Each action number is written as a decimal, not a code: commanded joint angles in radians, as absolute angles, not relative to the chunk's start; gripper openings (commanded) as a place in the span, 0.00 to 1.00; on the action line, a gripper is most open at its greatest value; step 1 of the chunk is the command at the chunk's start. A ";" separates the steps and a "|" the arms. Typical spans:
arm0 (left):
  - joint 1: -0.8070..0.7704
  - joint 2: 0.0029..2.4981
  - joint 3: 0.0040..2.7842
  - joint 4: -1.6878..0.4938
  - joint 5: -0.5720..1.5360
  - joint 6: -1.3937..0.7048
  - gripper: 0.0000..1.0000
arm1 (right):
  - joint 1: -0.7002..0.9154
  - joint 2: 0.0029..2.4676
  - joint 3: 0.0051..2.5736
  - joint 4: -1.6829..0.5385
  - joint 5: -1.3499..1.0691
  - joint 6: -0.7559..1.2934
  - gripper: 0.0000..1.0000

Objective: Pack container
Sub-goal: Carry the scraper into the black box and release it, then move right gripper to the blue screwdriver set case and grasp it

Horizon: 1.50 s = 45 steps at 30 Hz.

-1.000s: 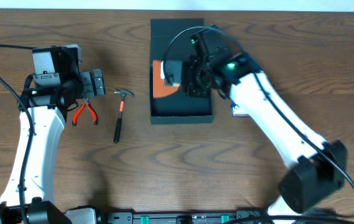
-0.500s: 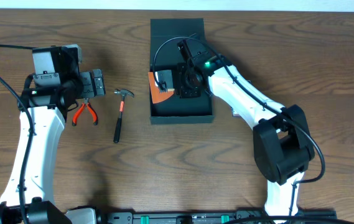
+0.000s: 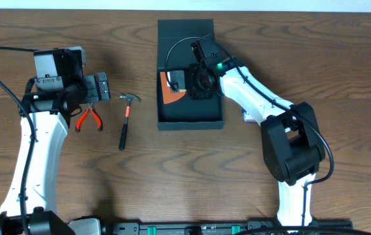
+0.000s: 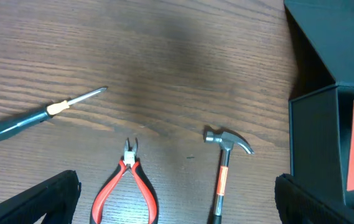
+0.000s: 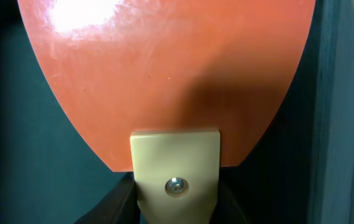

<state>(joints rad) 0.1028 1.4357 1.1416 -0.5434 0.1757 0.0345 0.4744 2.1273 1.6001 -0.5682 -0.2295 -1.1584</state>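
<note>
The right gripper (image 5: 175, 193) is clamped on the cream handle of a scraper (image 5: 164, 74), one dark finger on each side. The orange blade fans out straight ahead of it. The blade hangs inside the container (image 3: 192, 121), whose dark teal floor shows just beyond the blade and whose wall stands close on the gripper's right. The box's flap lid (image 3: 185, 29) lies open on the far side of the gripper.

The left gripper (image 3: 100, 88) is spread wide with nothing between its fingers (image 4: 46, 199). Nearest it, between the fingers, lie red-handled pliers (image 4: 130, 190), their nose pointing away. Just to the right of the pliers lies a hammer (image 4: 223, 168), head outward and handle toward the gripper. Farther out on the left lies a screwdriver (image 4: 37, 116) with a dark handle, apart from the other tools. The container's corner stands at the far right of this gripper's view, well apart from all three tools.

Everything rests on a brown wood-grain table (image 3: 315, 52). A small pale thing (image 3: 247, 117) lies just beside the box, partly hidden by the right arm, and I cannot tell what it is.

The right arm rises from the table's near edge, bends at a dark elbow and slants its white forearm leftward into the box. The left arm stands up the left side, its wrist turned toward the box.
</note>
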 commanded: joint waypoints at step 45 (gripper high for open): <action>0.102 1.442 1.161 -0.546 0.163 0.049 0.98 | 0.093 1.851 1.315 -0.886 -0.070 0.186 0.99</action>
